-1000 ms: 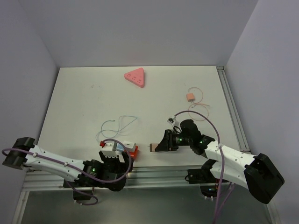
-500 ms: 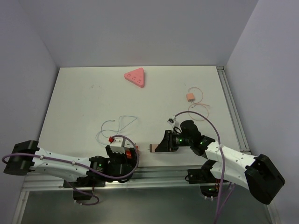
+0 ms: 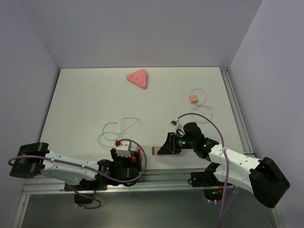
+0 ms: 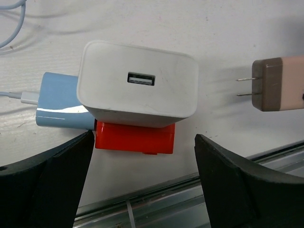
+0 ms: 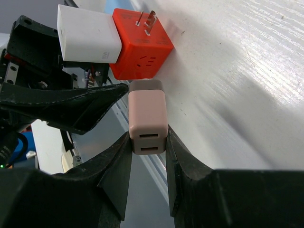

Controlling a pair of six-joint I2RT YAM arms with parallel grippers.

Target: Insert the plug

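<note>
A red cube socket [image 4: 135,137] lies on the white table near its front edge, with a white USB charger [image 4: 137,83] stacked on it and a blue adapter [image 4: 59,107] at its left. My left gripper [image 4: 142,190] is open and empty, its fingers [image 4: 47,185] standing either side just in front of the cube. My right gripper [image 5: 148,147] is shut on a pink plug [image 5: 148,118] and holds it level, prongs pointing at the red cube [image 5: 142,45], a short gap away. From above, the plug [image 3: 155,150] is right of the cube [image 3: 139,154].
A pink triangular power strip [image 3: 138,79] lies at the back. An orange adapter [image 3: 193,99] with a thin cable is at the right. A white cable [image 3: 118,129] loops behind the cube. A metal rail [image 3: 156,178] runs along the front edge.
My left wrist has swung to the right and now sits over the red cube and charger. The right gripper and pink plug have stayed in place.
</note>
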